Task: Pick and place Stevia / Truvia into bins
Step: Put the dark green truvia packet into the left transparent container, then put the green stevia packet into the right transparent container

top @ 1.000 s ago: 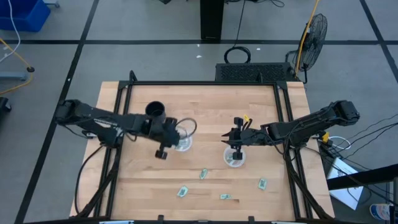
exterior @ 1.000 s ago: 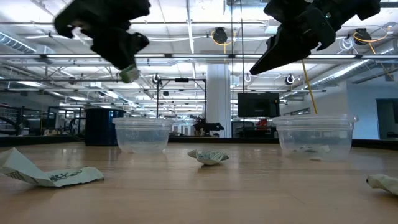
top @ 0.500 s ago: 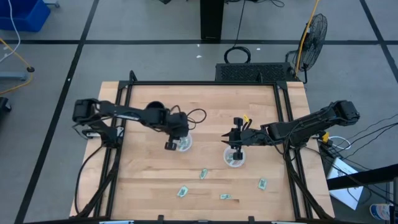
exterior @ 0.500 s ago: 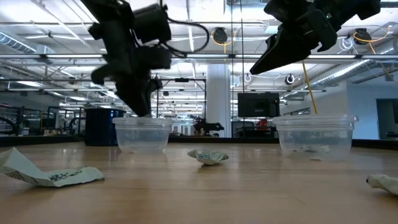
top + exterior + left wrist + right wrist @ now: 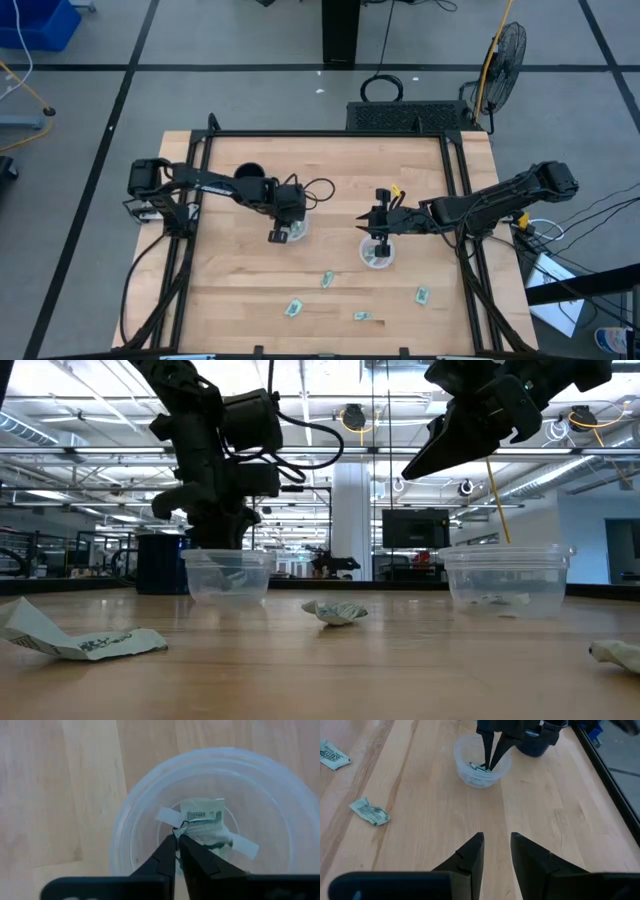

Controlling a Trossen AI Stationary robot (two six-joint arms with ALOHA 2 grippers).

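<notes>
My left gripper [image 5: 177,837] reaches down into the left clear cup [image 5: 294,229], shut on a pale green-and-white Stevia packet [image 5: 202,816]; other packets lie beneath it on the cup's bottom. My right gripper [image 5: 496,839] is open and hovers above the right cup [image 5: 378,254], which also holds packets. Several loose packets lie flat on the table's near half [image 5: 327,280] [image 5: 293,308] [image 5: 361,316] [image 5: 421,295]. My left gripper pinches the packet's corner [image 5: 183,826] between its two fingertips [image 5: 489,762], coming from above and pointing down into the cup. The packet lies on the other packets at the cup's bottom. One layer or several, I cannot tell.
A black mug [image 5: 250,178] stands just behind the left cup, beside my left arm. A black frame [image 5: 320,134] runs along the table's far and side edges. A crumpled packet [image 5: 335,611] lies between the two cups in the low view.
My left gripper has swung toward the table's right, over the left cup, and come down into it with the packet in its fingertips. My right arm has kept still.
</notes>
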